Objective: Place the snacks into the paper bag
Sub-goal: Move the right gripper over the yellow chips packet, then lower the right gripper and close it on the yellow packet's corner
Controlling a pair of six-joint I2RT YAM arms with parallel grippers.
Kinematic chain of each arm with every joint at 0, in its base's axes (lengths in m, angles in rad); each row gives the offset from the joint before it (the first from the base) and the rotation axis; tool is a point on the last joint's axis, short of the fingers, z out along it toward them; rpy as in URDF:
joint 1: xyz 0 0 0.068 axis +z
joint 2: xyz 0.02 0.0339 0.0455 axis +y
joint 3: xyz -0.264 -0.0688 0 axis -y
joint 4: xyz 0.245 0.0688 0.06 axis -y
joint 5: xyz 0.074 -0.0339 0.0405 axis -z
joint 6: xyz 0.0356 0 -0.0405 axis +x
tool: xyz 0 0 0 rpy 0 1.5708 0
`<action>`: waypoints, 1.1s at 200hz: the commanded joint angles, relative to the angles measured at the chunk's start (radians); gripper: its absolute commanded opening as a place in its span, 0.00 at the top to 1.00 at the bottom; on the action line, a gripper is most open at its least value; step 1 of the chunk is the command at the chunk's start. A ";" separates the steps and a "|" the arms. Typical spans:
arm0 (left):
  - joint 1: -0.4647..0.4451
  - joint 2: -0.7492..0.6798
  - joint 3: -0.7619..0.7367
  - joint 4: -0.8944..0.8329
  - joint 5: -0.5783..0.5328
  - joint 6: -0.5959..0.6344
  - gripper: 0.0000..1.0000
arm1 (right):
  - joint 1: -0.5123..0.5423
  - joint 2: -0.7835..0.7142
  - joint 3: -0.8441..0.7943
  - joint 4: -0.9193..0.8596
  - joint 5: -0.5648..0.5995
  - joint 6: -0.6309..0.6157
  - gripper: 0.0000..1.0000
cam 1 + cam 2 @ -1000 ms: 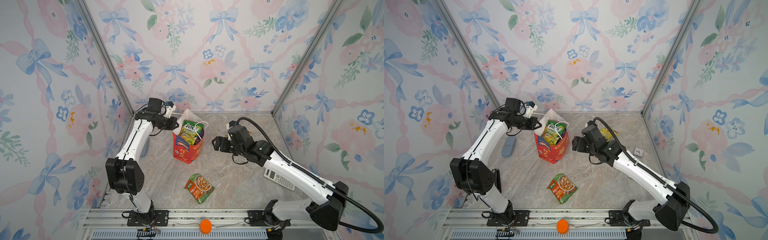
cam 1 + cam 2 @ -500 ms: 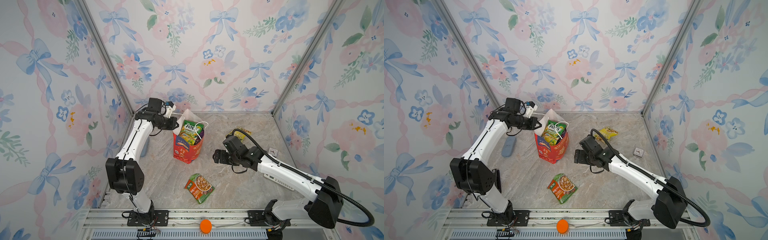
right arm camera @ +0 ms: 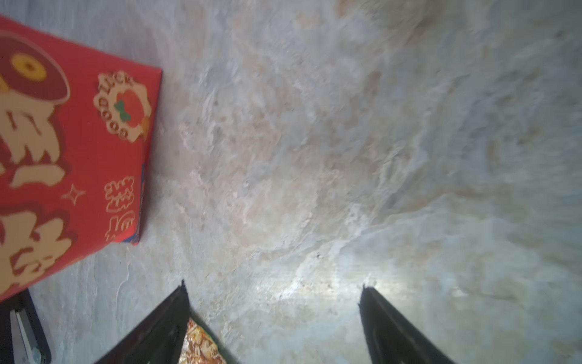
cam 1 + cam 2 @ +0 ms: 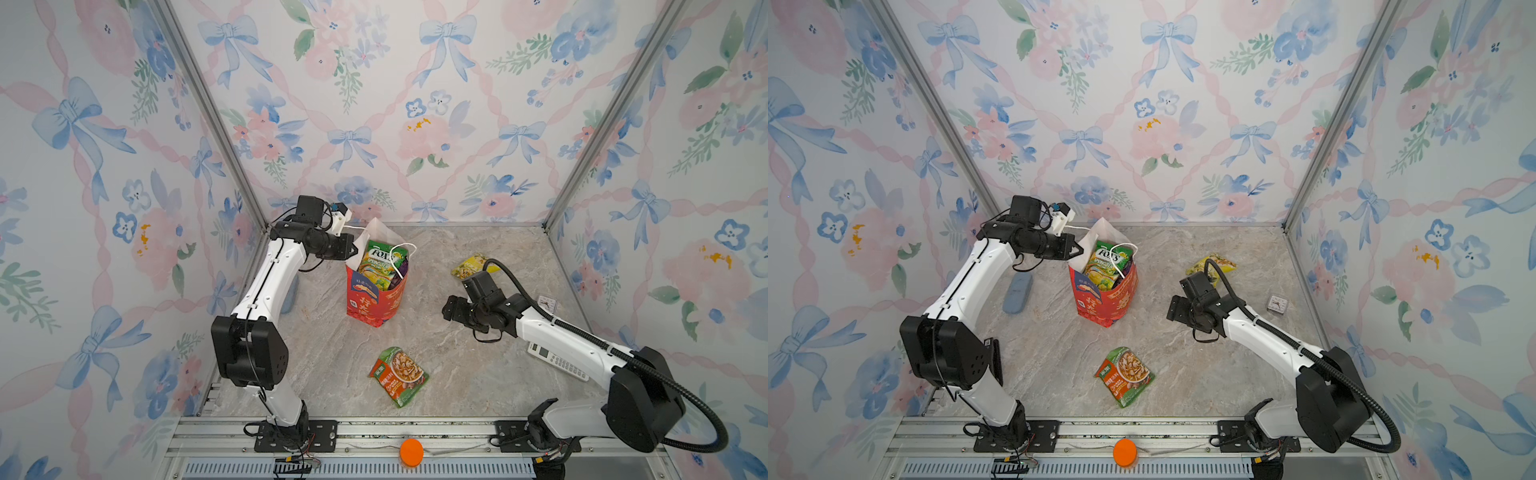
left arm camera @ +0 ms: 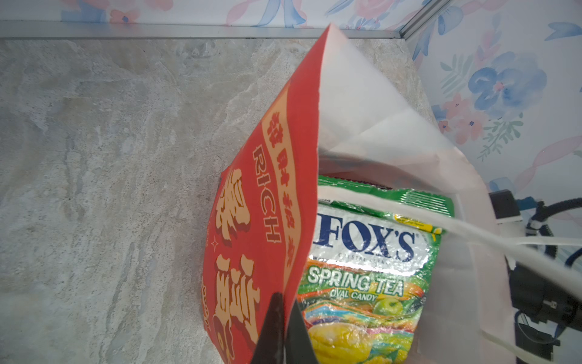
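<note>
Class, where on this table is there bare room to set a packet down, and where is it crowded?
Bare: the back strip between bag and yellow packet; the front left between left arm and green packet; the front between green packet and calculator. Crowded: the right side, with right end effector, clock, calculator and yellow packet.

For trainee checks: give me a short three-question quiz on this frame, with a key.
1. True or false: the right gripper holds a packet.
2. How many packets lie on the table outside the paper bag?
3. The left gripper is shut on: A the bag's rim; B a packet; C nothing.
Key: 1 false, its jaws stand open and empty. 2 two: the green-orange packet and the yellow packet. 3 A.
</note>
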 commanded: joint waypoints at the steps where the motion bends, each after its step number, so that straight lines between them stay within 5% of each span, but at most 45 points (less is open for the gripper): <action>1: 0.001 0.023 -0.017 -0.033 0.008 0.003 1.00 | -0.094 -0.025 -0.014 0.079 -0.014 -0.009 0.14; 43: 0.000 0.025 -0.017 -0.032 0.007 0.003 1.00 | -0.297 0.069 0.010 0.191 -0.060 -0.043 0.19; 92: -0.001 0.030 -0.017 -0.032 0.008 0.003 1.00 | -0.417 0.282 0.171 0.239 -0.166 -0.089 0.29; 176: -0.006 0.038 -0.016 -0.032 0.007 0.004 1.00 | -0.470 0.533 0.390 0.184 -0.181 -0.145 0.33; 220: -0.006 0.037 -0.017 -0.032 0.006 0.005 1.00 | -0.480 0.590 0.441 0.169 -0.174 -0.167 0.50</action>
